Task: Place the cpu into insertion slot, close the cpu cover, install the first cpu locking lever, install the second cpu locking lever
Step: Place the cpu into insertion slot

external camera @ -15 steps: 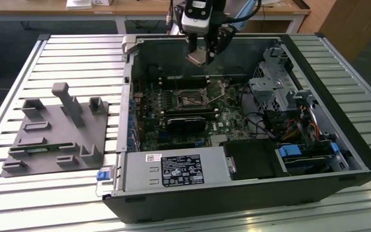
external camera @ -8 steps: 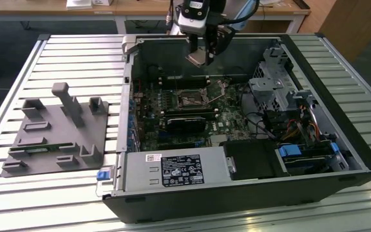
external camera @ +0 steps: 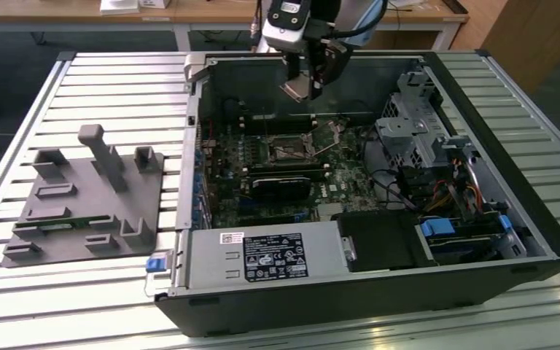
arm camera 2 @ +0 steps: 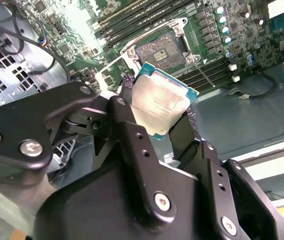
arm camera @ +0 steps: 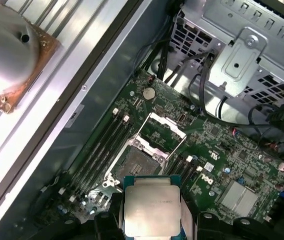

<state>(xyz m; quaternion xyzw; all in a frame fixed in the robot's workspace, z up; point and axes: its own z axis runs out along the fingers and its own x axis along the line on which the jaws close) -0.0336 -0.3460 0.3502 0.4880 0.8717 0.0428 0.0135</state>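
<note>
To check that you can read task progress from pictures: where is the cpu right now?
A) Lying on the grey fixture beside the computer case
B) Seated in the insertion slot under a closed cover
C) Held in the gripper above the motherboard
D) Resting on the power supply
C: the second wrist view shows the cpu clamped in the gripper, and the first wrist view shows the insertion slot bare, with the cpu cover swung open.
</note>
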